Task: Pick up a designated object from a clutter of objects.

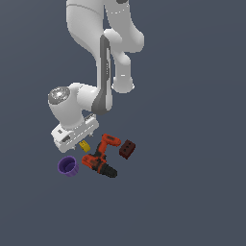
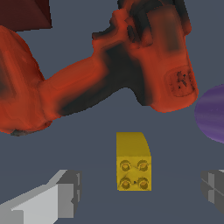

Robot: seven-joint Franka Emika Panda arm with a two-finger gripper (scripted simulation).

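The tiny yellow block (image 1: pixel 85 146) lies on the floor between the purple cup (image 1: pixel 67 166) and the orange-and-black power drill (image 1: pixel 101 159). In the wrist view the yellow block (image 2: pixel 133 162) shows studs on one face. My gripper (image 2: pixel 140 190) is open, with one finger (image 2: pixel 61 194) on each side of the block and apart from it. In the exterior view the gripper (image 1: pixel 80 142) hangs low, just over the block. The dark red holed brick (image 1: pixel 127 149) lies beyond the drill.
In the wrist view the drill (image 2: pixel 109 74) lies close behind the block, the cup's edge (image 2: pixel 212 113) is at one side and a corner of the brick (image 2: pixel 24 13) is at the far side. The dark grey floor (image 1: pixel 192 192) surrounds the group.
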